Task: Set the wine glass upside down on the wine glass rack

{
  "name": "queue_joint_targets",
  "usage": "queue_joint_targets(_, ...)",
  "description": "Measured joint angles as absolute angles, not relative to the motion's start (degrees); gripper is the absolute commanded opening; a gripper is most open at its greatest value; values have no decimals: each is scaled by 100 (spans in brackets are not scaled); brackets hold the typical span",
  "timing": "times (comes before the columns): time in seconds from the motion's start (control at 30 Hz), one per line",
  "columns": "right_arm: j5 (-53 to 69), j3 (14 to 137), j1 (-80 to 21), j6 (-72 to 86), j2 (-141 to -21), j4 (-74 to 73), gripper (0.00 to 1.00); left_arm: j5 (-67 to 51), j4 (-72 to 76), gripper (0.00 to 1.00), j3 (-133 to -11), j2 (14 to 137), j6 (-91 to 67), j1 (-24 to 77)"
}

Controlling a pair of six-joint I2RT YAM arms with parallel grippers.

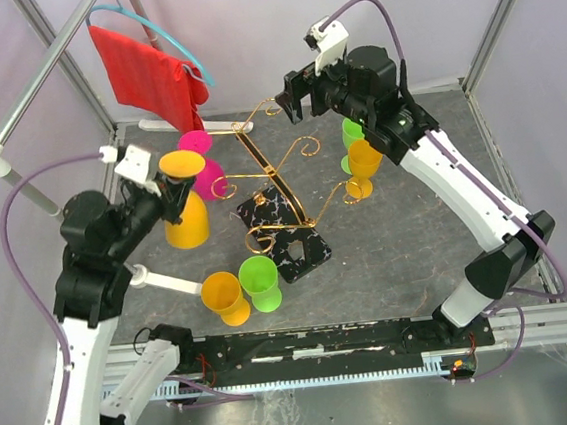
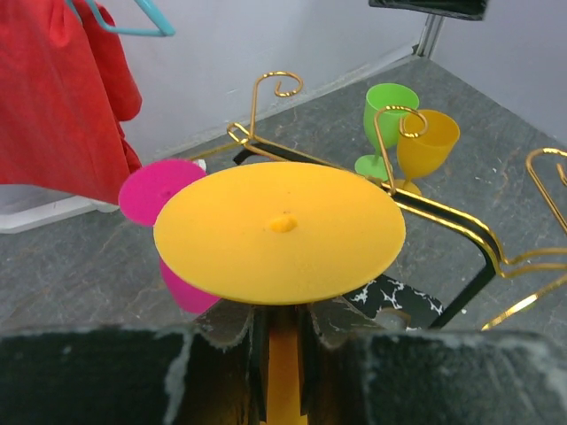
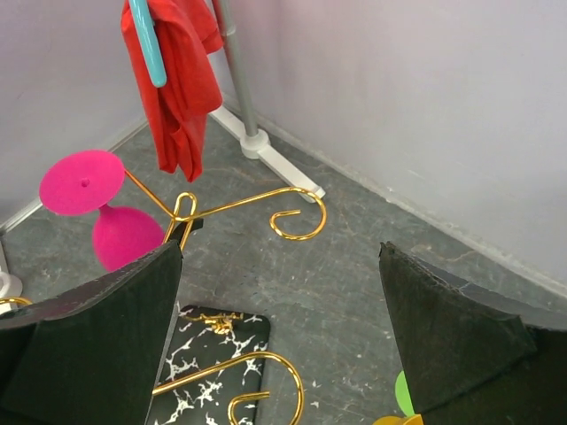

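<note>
Overhead, an orange wine glass [image 1: 186, 227] is being held upside down by the left jaws, which are being kept only narrowly apart, closed on its stem, with the foot on top and the bowl below. The glass is being held just left of the wine glass rack [image 1: 278, 178], apart from its gold arms. The rack is being carried by a black marbled base [image 1: 291, 240] in the middle of the tabletop [image 1: 399, 262]. A pink glass [image 1: 197, 152] is being carried upside down near a rear arm of the rack. A green glass [image 1: 352, 131] and a second orange glass [image 1: 364, 157] are standing to the right of the rack. The right jaws are being held wide open and empty above the rack's far end. A red cloth [image 1: 150, 80] is hanging at the rear left.

Through the left wrist camera, the orange wine glass [image 2: 279, 230] is being seen foot-first, its stem being pinched between the left jaws. The pink glass [image 2: 159, 190] is being partly hidden behind the foot, and the wine glass rack [image 2: 443, 217] is lying beyond it.

Through the right wrist camera, the right jaws are being shown spread wide with nothing between them. Below them, a scroll of the wine glass rack [image 3: 297, 212] and the marbled base [image 3: 217, 354] are being framed, with the pink glass [image 3: 120, 235] on the left.
</note>
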State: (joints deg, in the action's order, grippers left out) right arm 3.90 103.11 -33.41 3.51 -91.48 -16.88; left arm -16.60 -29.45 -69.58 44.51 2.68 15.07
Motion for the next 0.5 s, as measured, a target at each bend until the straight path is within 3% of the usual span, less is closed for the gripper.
queue_joint_targets(0.2, 403, 10311, -3376, 379, -9255, -1802, 100, -1723, -2832, 3, -6023, 3463, 248, 1507)
queue_joint_targets(0.5, 388, 10202, -3376, 270, -9258, -1750, 100, -1857, -1468, 3, -3708, 2335, -217, 1507)
